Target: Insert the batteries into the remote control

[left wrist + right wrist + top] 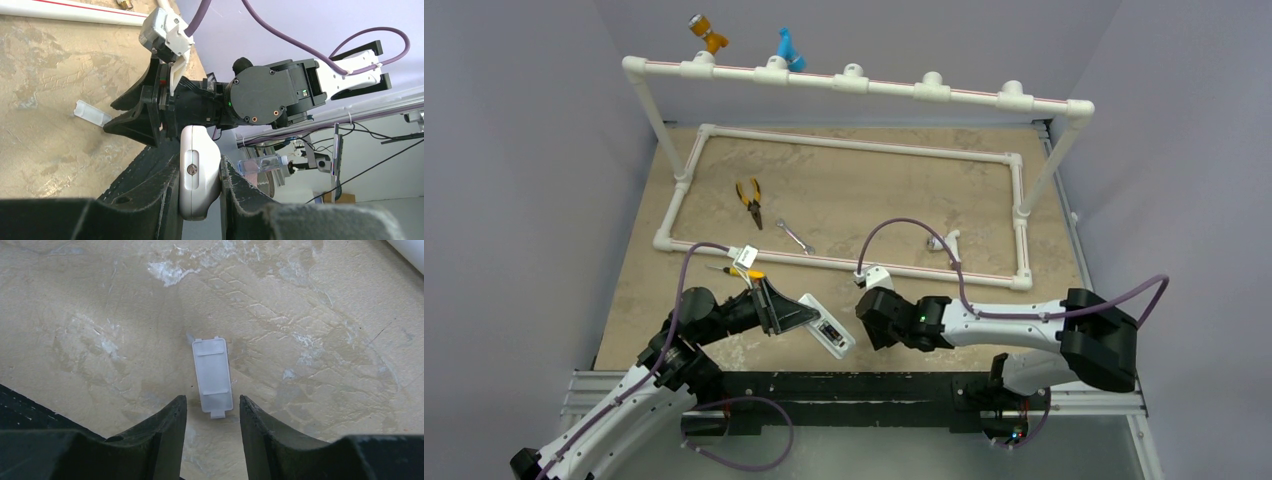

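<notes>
While the left gripper [807, 313] clamps the remote control [828, 324] by its front and back faces at the near edge of the table [874, 190], left of centre, the handset's dark recess faces upward; its contents are too small to tell. Right gripper [212, 405]: jaws apart, tips flanking the near end of a small white cover [212, 370] lying flat on the table, with a gap showing on either side.

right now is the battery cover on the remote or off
Off. The cover lies flat on the table by the right pincer; the remote is clamped in the left pincer.
</notes>
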